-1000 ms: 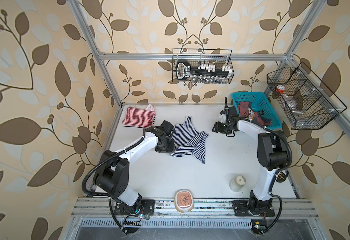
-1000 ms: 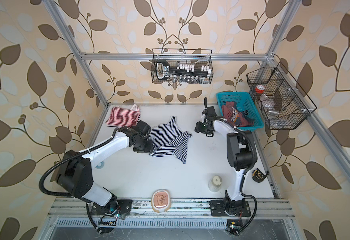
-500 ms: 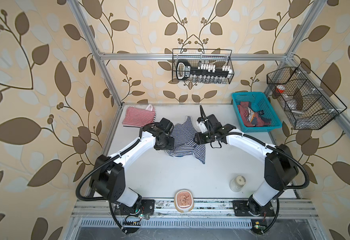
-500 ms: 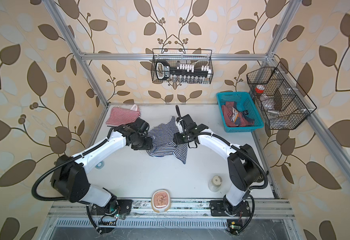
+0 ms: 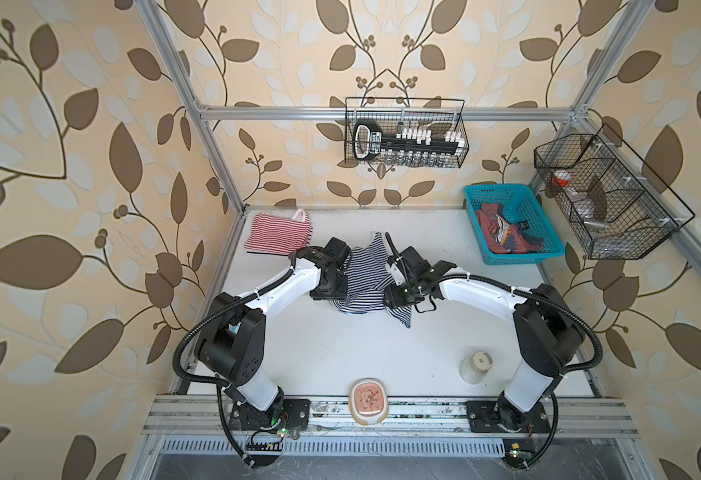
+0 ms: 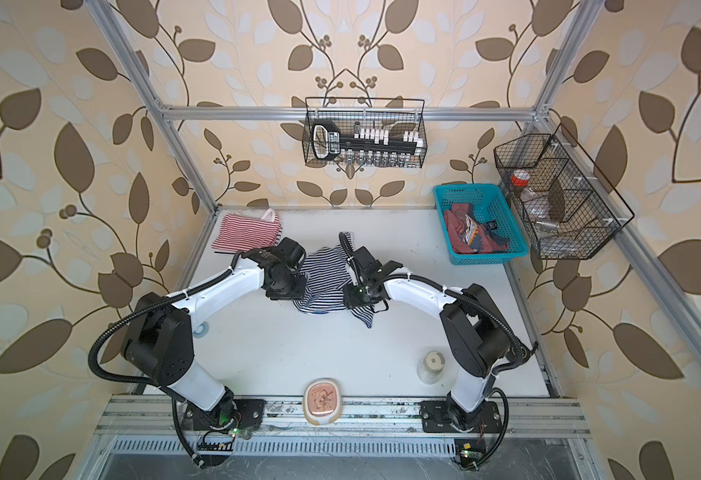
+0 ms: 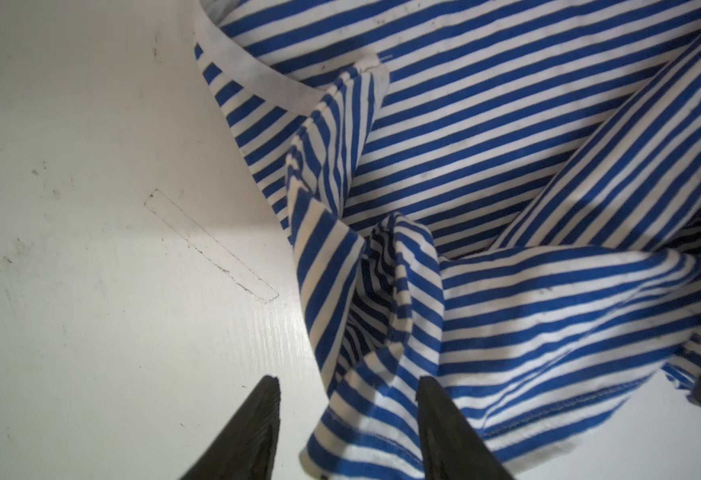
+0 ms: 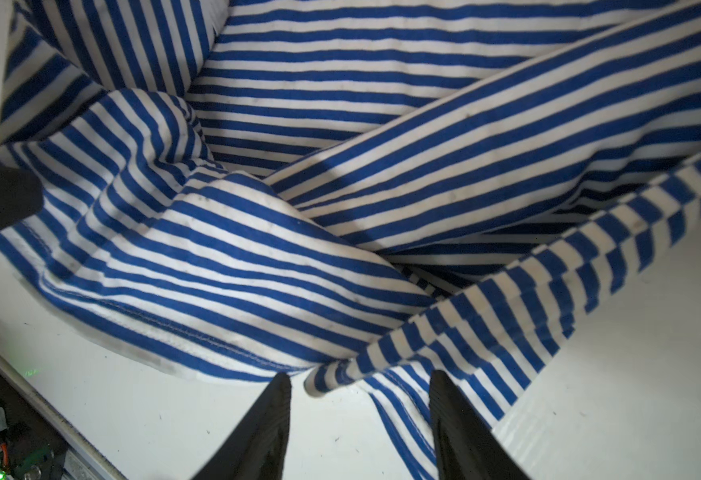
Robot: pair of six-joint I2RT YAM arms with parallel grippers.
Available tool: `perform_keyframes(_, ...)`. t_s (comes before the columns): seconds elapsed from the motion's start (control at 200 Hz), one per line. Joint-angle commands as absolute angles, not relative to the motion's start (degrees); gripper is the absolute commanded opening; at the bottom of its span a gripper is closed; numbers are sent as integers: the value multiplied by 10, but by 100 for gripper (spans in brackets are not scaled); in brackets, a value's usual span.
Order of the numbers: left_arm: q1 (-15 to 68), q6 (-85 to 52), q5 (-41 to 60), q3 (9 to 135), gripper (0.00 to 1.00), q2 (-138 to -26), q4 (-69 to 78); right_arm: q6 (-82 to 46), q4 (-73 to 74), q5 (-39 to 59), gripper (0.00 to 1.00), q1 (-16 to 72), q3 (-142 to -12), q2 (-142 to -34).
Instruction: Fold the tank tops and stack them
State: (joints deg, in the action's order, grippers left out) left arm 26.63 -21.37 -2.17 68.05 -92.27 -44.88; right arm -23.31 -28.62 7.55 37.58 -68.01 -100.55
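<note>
Navy-and-white striped top (image 5: 361,278) lies crumpled mid-table between the two arms, not yet flat. Red-and-white striped top (image 5: 278,235) sits folded at the far left corner. Dusty red top (image 5: 502,237) is bunched in the teal basket (image 5: 523,258) at far right.

Left gripper (image 7: 348,382) is low at the navy top's left edge, jaws spread, with a fold of hem lying between them but not pinched. Right gripper (image 8: 360,376) is at the top's right side, jaws spread too. The hem corner sits just off its tips and it holds nothing.

Step in hand, as a judgement: take both hem corners and pull the top flat on the table (image 5: 340,353) before folding.

To do it well, each jaw should close on the stitched hem, not on the bunched ridge in the middle — that would lock the wrinkle in. The left probably needs to slide further over its fold, and the right to advance until the corner sits well inside the jaws. Then close both together, lift only a little, draw apart evenly left and right, and drag toward the near side so the straps trail straight.

Risk: the thin knit slips out, or one jaw catches a single layer — the top then twists.
</note>
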Motion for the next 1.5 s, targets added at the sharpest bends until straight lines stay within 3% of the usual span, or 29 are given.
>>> perform_keyframes(0.0, 265, -218, -23, 680, 51, -921, -443, -247, -276, 86, 54, 377, -665, -1016)
perform_keyframes(0.545, 265, -220, -12, 670, 38, -917, -441, -279, -230, 106, 43, 370, -655, -1005)
perform_keyframes(0.675, 264, -220, -10, 668, 32, -915, -441, -281, -229, 106, 36, 364, -651, -1009)
perform_keyframes(0.805, 265, -220, -10, 667, 25, -914, -441, -283, -226, 108, 23, 363, -649, -1008)
perform_keyframes(1.015, 265, -220, -9, 668, 14, -910, -442, -284, -231, 102, 17, 360, -646, -987)
perform_keyframes(1.225, 264, -219, -16, 672, 2, -903, -449, -280, -242, 95, 0, 348, -636, -957)
perform_keyframes(1.494, 263, -216, -26, 671, 0, -872, -471, -265, -279, 60, 0, 309, -605, -850)
